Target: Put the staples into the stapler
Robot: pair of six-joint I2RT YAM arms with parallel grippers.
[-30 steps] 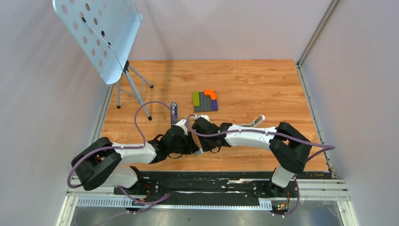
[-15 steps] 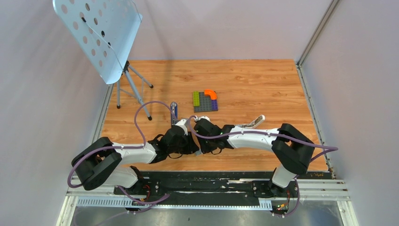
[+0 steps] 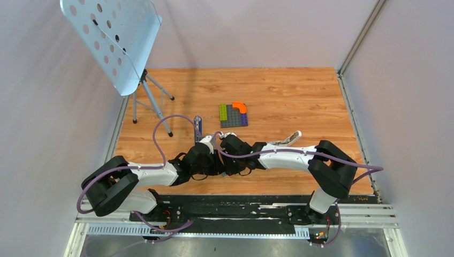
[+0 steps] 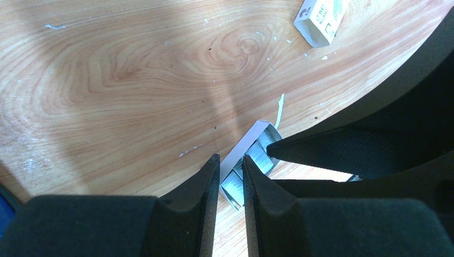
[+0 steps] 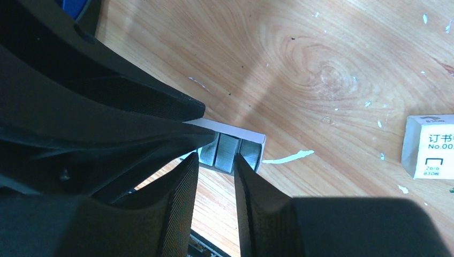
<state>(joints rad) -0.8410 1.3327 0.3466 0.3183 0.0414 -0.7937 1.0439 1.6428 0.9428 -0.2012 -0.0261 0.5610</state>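
1. Left pincer (image 4: 230,158): closed on the near end of a white tray (image 4: 246,140). I see one finger on each side wall. The overhead view hides the grip beneath the wrist housings.

2. Right pincer (image 5: 216,157): its fingers stand a little apart astride the tray's middle. I cannot tell whether the pads touch the metal or only flank it.

3. Staples (image 4: 262,155): grey ridged blocks lie in the tray, between both pincers' tips. I count three blocks from the right wrist; the left pincer's fingers cover the rest.

4. Printed box (image 4: 320,15): white, on the counter (image 3: 289,91), well beyond the left pincer's tips. It is cut off by the frame edge in both wrist views. The lettering is only partly legible.

5. Stapler (image 3: 198,127): slim and blue, just beyond the left pincer on its outer side. It is small from overhead, and I cannot tell if it is open. The wrist cameras catch only blue slivers at the frame edges.

6. Paper sliver (image 4: 280,110): white, on the counter just past the tray's far end.

7. Block plate (image 3: 233,115): multicoloured, farther out from both pincers.

8. White bar (image 3: 289,138): behind the right forearm, partly hidden.
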